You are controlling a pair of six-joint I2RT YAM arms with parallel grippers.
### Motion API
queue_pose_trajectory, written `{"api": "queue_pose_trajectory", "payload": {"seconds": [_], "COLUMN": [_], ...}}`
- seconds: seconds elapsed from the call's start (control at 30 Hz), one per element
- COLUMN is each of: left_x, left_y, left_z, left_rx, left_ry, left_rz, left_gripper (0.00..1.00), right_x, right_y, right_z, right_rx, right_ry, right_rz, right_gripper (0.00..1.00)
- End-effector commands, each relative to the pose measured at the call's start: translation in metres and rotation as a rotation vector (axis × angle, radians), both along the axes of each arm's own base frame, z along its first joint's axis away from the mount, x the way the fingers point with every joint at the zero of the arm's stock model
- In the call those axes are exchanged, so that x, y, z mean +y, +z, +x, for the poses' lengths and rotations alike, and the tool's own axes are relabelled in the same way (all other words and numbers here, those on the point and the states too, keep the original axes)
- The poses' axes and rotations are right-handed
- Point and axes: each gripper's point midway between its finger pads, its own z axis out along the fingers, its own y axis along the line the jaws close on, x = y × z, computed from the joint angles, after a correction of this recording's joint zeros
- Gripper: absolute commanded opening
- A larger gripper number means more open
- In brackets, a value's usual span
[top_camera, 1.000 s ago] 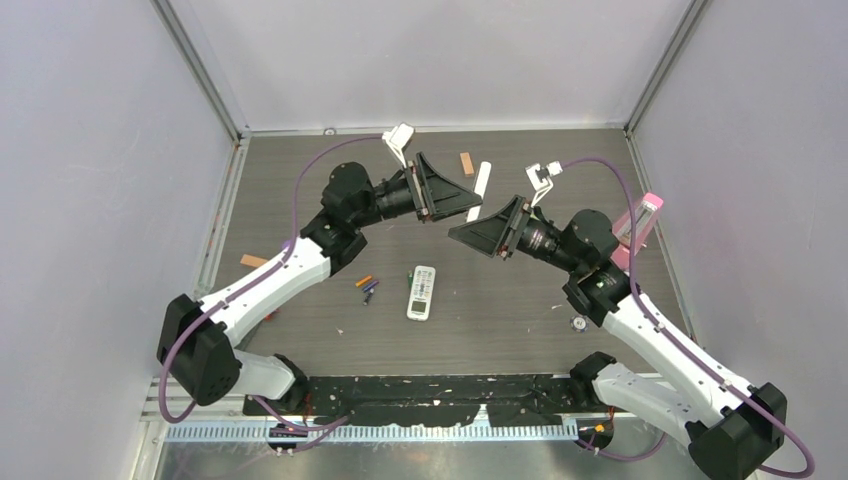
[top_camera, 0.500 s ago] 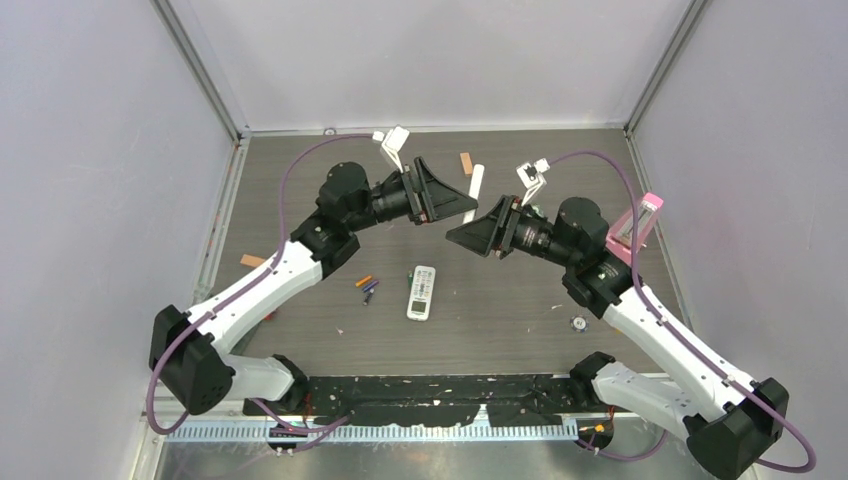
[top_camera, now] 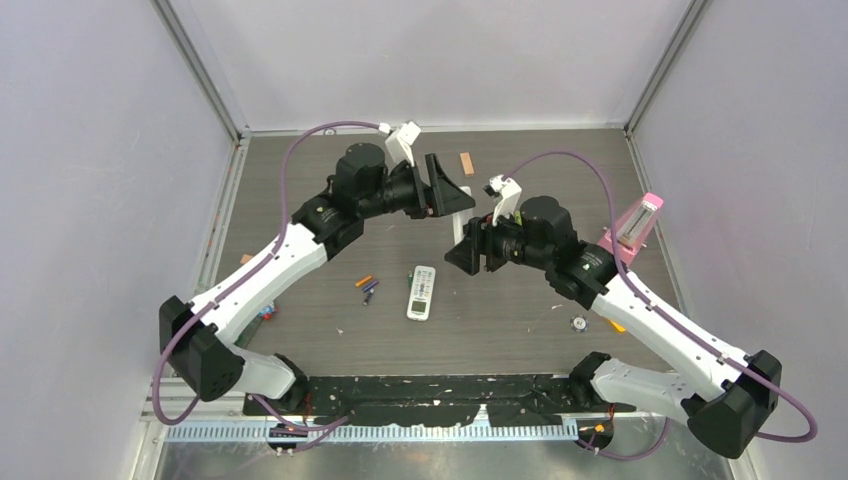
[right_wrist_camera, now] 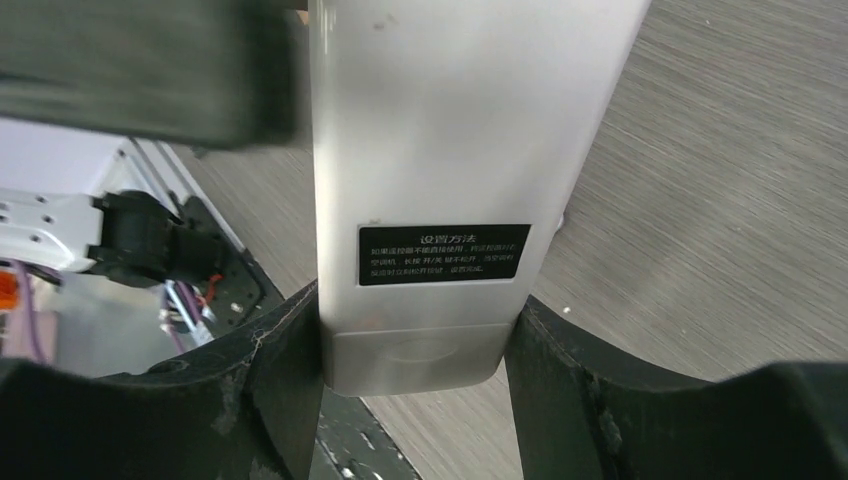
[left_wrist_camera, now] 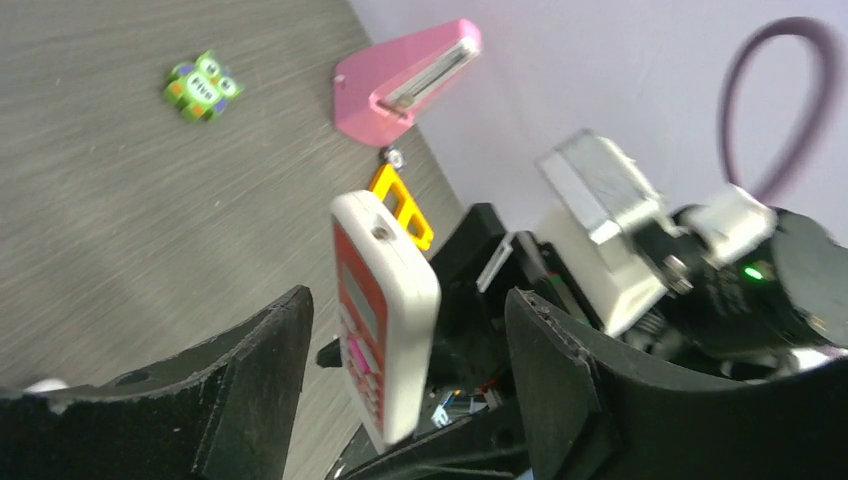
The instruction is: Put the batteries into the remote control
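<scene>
Remote control [right_wrist_camera: 420,180], white back and black label facing the right wrist camera, is being held near centre frame in the overhead view. My right gripper [right_wrist_camera: 412,330] is pinching its lower end, both fingers pressing against its edges. My left gripper [top_camera: 452,196] is hovering just up and left of it, jaws spread, gaps showing on either side. Batteries [top_camera: 367,286], one orange, one purple and one dark, are lying on the table [top_camera: 500,335] left of centre, near a shorter remote [top_camera: 421,293]. A pink wedge [top_camera: 632,222] is sitting at the right edge.
</scene>
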Motion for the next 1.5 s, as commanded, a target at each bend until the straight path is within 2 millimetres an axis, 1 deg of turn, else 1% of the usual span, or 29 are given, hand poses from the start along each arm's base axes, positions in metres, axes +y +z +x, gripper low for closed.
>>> {"api": "queue_pose_trajectory", "payload": {"seconds": [0.0, 0.07, 0.13, 0.17, 0.3, 0.37, 0.47, 0.57, 0.63, 0.73, 0.83, 0.93, 0.97, 1.07, 1.13, 1.3, 1.37, 1.4, 1.43, 1.47], "left_x": [0.002, 0.003, 0.004, 0.005, 0.006, 0.006, 0.008, 0.01, 0.011, 0.014, 0.014, 0.013, 0.013, 0.012, 0.011, 0.008, 0.011, 0.013, 0.015, 0.016], "left_y": [-0.024, -0.033, -0.04, -0.042, -0.053, -0.055, -0.061, -0.064, -0.065, -0.065, -0.066, -0.069, -0.069, -0.068, -0.066, -0.066, -0.068, -0.07, -0.07, -0.071], "left_z": [0.008, 0.01, 0.011, 0.011, 0.008, 0.005, 0.004, 0.001, -0.002, -0.005, -0.008, -0.008, -0.008, -0.009, -0.011, -0.017, -0.017, -0.017, -0.016, -0.015], "left_rx": [0.048, 0.069, 0.082, 0.091, 0.133, 0.151, 0.184, 0.208, 0.216, 0.219, 0.226, 0.239, 0.245, 0.256, 0.266, 0.315, 0.323, 0.325, 0.323, 0.32], "left_ry": [0.022, 0.033, 0.04, 0.039, 0.034, 0.027, 0.025, 0.018, 0.014, 0.008, -0.001, -0.007, -0.008, -0.016, -0.031, -0.082, -0.081, -0.074, -0.066, -0.062], "left_rz": [0.097, 0.128, 0.156, 0.166, 0.191, 0.195, 0.2, 0.186, 0.176, 0.172, 0.171, 0.166, 0.164, 0.143, 0.124, 0.055, 0.044, 0.046, 0.046, 0.046], "left_gripper": [0.68, 0.66, 0.62, 0.6, 0.56, 0.55, 0.51, 0.43, 0.39, 0.4, 0.45, 0.44, 0.41, 0.28, 0.21, 0.17, 0.1, 0.06, 0.0, 0.0], "right_x": [0.001, 0.003, 0.005, 0.004, 0.008, 0.01, 0.008, 0.005, 0.004, 0.005, 0.006, 0.007, 0.007, 0.006, 0.005, 0.004, 0.003, 0.002, 0.002, 0.001], "right_y": [0.019, 0.016, 0.014, 0.011, 0.004, 0.001, -0.003, -0.007, -0.009, -0.011, -0.011, -0.011, -0.011, -0.01, -0.011, -0.015, -0.015, -0.016, -0.014, -0.015], "right_z": [0.012, 0.013, 0.013, 0.016, 0.013, 0.011, 0.012, 0.013, 0.013, 0.013, 0.012, 0.011, 0.011, 0.012, 0.013, 0.016, 0.018, 0.018, 0.018, 0.018], "right_rx": [-0.151, -0.164, -0.177, -0.186, -0.203, -0.221, -0.245, -0.255, -0.255, -0.255, -0.26, -0.279, -0.282, -0.286, -0.285, -0.282, -0.279, -0.276, -0.272, -0.268], "right_ry": [-0.021, -0.019, -0.023, -0.034, -0.008, 0.014, 0.009, 0.009, 0.011, 0.017, 0.028, 0.05, 0.05, 0.043, 0.032, 0.017, 0.004, 0.0, -0.012, -0.02], "right_rz": [-0.072, -0.097, -0.123, -0.142, -0.194, -0.229, -0.275, -0.299, -0.307, -0.31, -0.311, -0.316, -0.316, -0.311, -0.313, -0.327, -0.327, -0.327, -0.319, -0.315], "right_gripper": [0.28, 0.27, 0.27, 0.27, 0.27, 0.27, 0.28, 0.28, 0.28, 0.28, 0.28, 0.29, 0.3, 0.3, 0.3, 0.31, 0.33, 0.39, 0.44, 0.55]}}
